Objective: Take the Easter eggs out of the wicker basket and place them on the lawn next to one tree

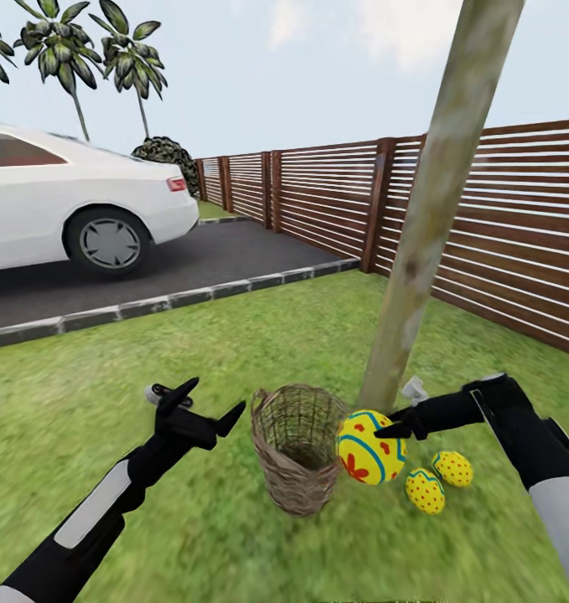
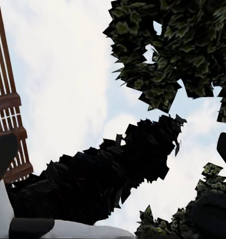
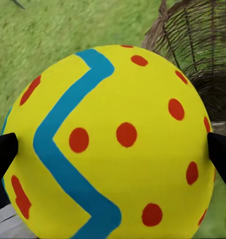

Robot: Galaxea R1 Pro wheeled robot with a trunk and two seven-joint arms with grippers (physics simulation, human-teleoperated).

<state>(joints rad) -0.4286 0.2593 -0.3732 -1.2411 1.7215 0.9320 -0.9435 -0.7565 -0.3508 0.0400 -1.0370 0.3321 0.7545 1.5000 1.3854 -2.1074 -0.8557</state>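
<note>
My right gripper (image 1: 383,433) is shut on a yellow Easter egg (image 1: 369,447) with red dots and blue zigzag, held just right of the wicker basket (image 1: 298,456) and above the grass. That egg (image 3: 113,144) fills the right wrist view between both fingertips (image 3: 4,149), with the basket (image 3: 192,45) behind. Two more eggs (image 1: 452,468) (image 1: 424,491) lie on the lawn (image 1: 217,360) by the foot of the pale tree trunk (image 1: 426,209). The basket stands upright and looks empty. My left gripper (image 1: 204,402) hovers open left of the basket, its fingers (image 2: 3,154) pointing skyward.
A white car (image 1: 58,197) is parked on the dark driveway (image 1: 192,260) behind a grey stone kerb (image 1: 175,297). The brown slatted fence (image 1: 502,226) runs along the right and back. Palms (image 1: 75,50) and a bush (image 1: 167,155) stand far off. Dark leafy crowns (image 2: 182,50) hang overhead.
</note>
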